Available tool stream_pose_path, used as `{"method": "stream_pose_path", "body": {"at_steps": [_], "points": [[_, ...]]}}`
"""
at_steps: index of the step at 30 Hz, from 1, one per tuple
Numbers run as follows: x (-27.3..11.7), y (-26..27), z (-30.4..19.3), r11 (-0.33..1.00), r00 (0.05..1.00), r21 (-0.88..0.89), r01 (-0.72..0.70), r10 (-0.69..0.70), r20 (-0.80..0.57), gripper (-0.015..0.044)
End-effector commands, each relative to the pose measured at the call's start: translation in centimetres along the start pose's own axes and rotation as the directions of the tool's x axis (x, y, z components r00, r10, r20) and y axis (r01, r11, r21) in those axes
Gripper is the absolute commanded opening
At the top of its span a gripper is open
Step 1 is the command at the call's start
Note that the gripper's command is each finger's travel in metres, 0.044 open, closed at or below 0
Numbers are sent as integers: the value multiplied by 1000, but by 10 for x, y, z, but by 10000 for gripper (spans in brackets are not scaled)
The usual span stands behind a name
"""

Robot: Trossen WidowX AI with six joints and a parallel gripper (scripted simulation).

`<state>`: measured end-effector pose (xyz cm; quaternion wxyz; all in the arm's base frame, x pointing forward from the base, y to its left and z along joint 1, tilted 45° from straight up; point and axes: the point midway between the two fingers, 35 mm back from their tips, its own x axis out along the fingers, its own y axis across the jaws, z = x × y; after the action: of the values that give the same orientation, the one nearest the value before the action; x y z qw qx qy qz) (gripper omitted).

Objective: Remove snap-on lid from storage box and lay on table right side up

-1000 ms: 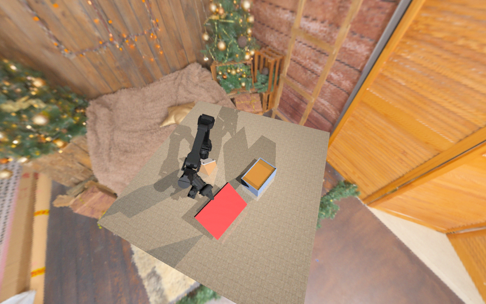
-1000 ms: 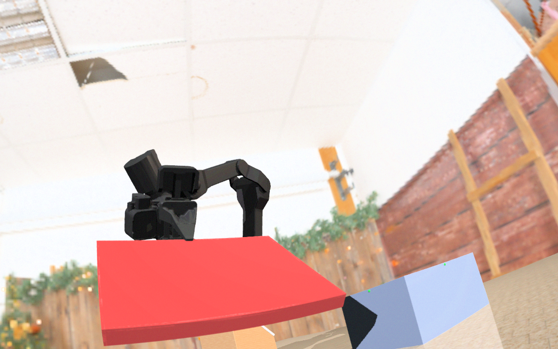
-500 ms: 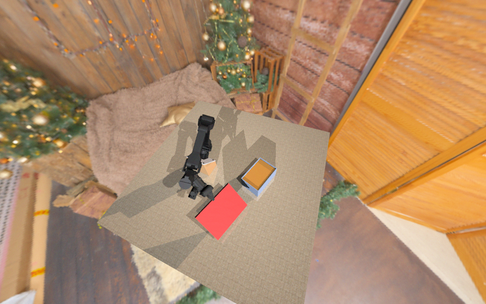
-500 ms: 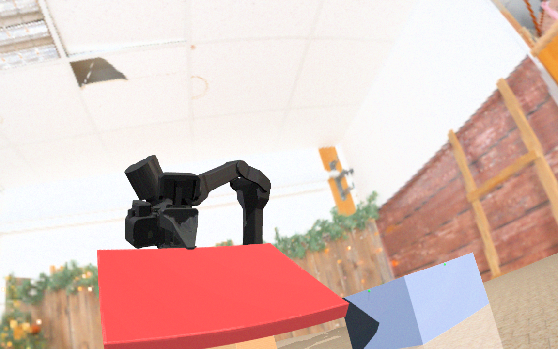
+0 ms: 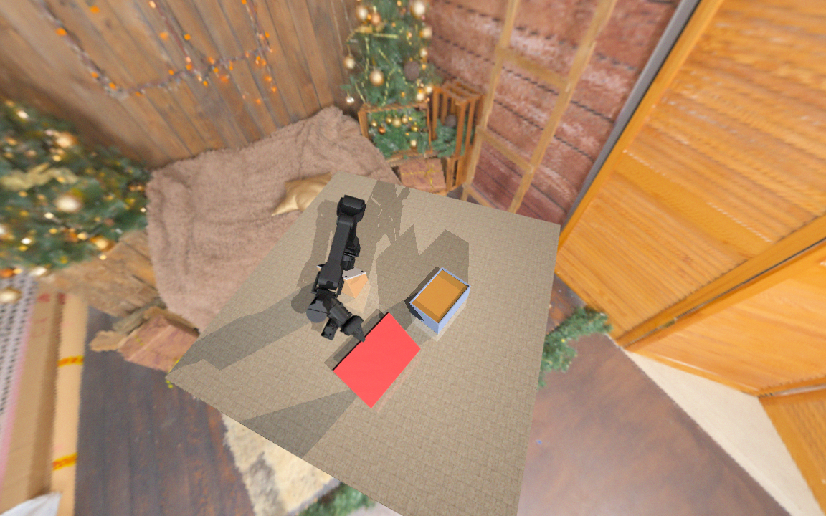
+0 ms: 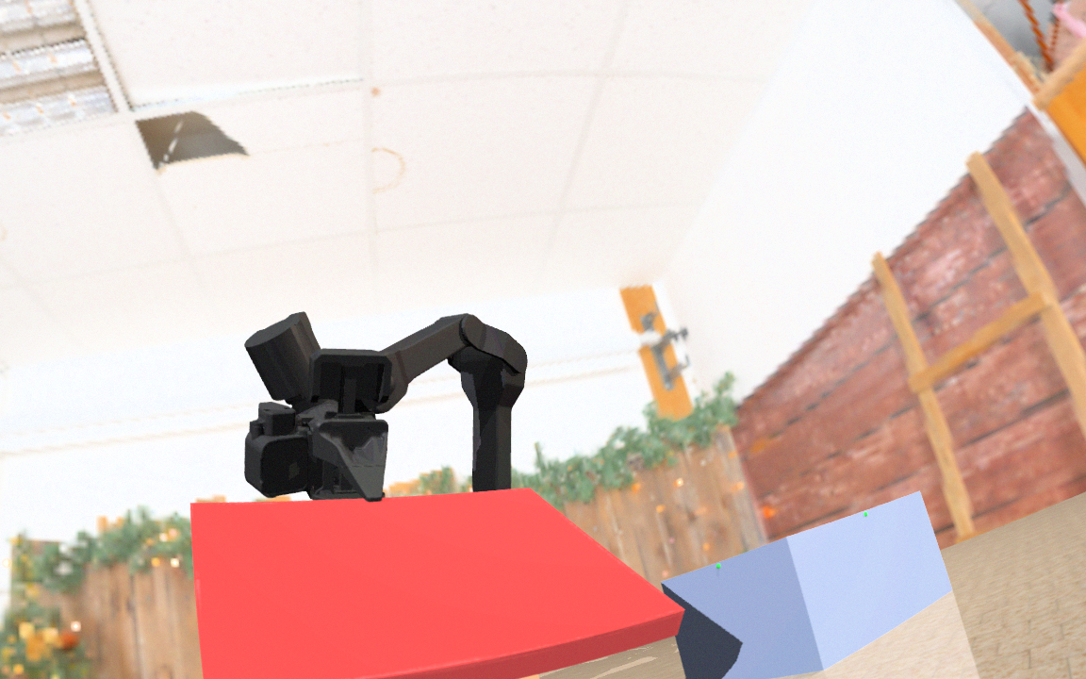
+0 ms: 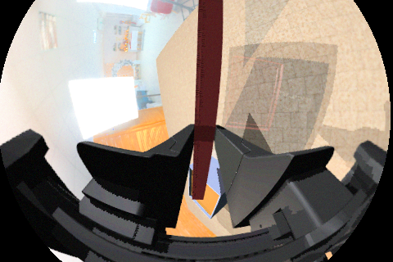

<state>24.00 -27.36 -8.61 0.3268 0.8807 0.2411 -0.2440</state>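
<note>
My gripper (image 5: 363, 337) (image 6: 371, 498) (image 7: 205, 129) is shut on one edge of the red lid (image 5: 377, 360) (image 6: 412, 573) (image 7: 210, 49). The lid is held roughly level above the table, its smooth face up, with its shadow on the table below. In the wrist view it shows edge-on as a dark red strip between the fingers. The pale blue storage box (image 5: 438, 325) (image 6: 867, 582) (image 7: 214, 172) stands open on the table beside the lid, its inside orange. The lid's underside is hidden in the top and exterior views.
An orange block with a white slanted top (image 5: 356, 284) stands on the table (image 5: 467, 417) beside the arm, behind the lid. The storage box is close to the lid's right corner in the top view. The table's front left edge lies beyond the lid's shadow.
</note>
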Motion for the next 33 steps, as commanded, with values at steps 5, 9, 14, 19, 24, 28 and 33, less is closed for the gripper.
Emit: {"method": "stream_pose_path", "body": {"at_steps": [5, 9, 14, 19, 24, 28, 33], "points": [[5, -5, -1, 1000, 1000, 3, -5, 5, -7, 0], [7, -8, -1, 1000, 1000, 3, -5, 5, -7, 0], [10, -11, -1, 1000, 1000, 3, -5, 5, -7, 0], [12, -14, -1, 1000, 1000, 3, -5, 5, -7, 0], [15, -17, -1, 1000, 1000, 3, -5, 5, -8, 0], [17, -19, -1, 1000, 1000, 3, -5, 5, -8, 0], [19, -22, -1, 1000, 1000, 3, -5, 5, -8, 0]]}}
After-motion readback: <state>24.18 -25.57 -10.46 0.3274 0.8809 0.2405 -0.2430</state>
